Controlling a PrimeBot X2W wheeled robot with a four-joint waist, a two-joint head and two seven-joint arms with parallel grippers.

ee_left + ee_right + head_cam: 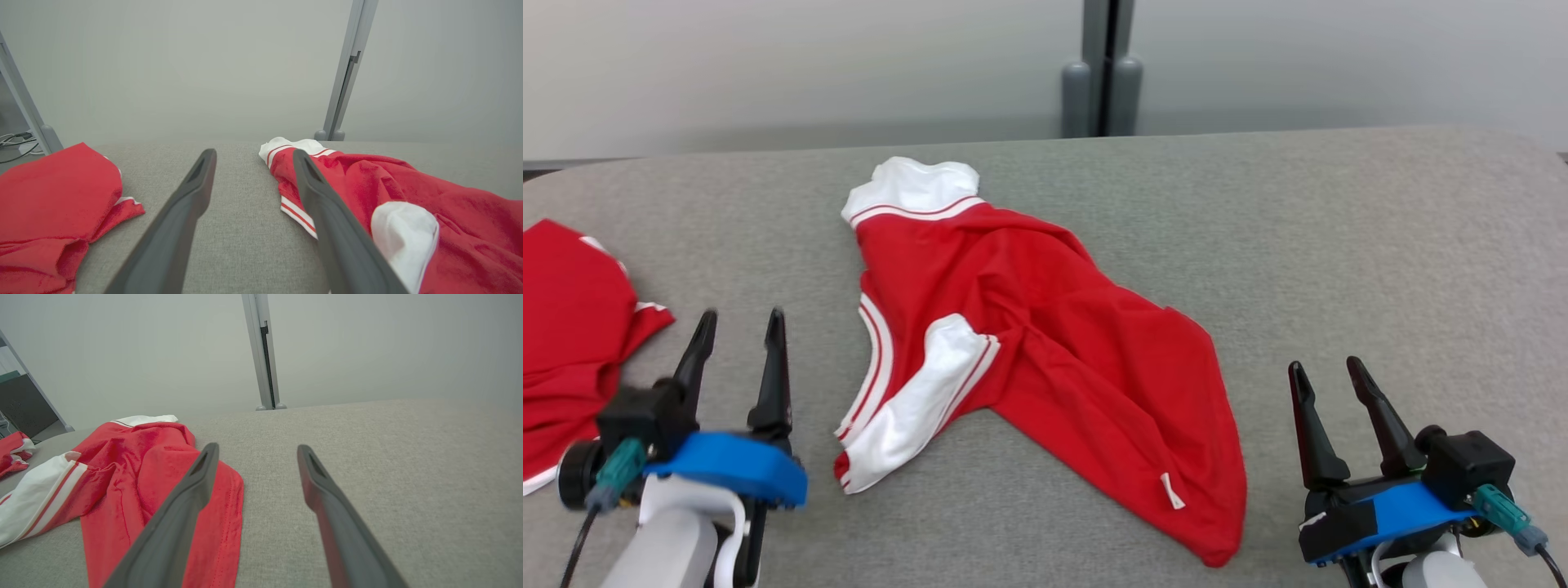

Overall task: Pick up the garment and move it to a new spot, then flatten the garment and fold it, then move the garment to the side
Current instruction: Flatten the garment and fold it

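A red garment (1045, 343) with white sleeve ends and striped trim lies crumpled in the middle of the grey padded table (1339, 245). It also shows in the left wrist view as the garment (408, 196) and in the right wrist view as the garment (143, 473). My left gripper (739, 318) hovers open at the lower left, left of the garment, holding nothing. My right gripper (1327, 367) stands open at the lower right, just right of the garment's hem, also holding nothing.
A second red garment (572, 327) lies bunched at the table's left edge, seen also as the second garment (53, 204). A grey post (1103, 73) stands behind the table against a pale wall. Bare table stretches to the right.
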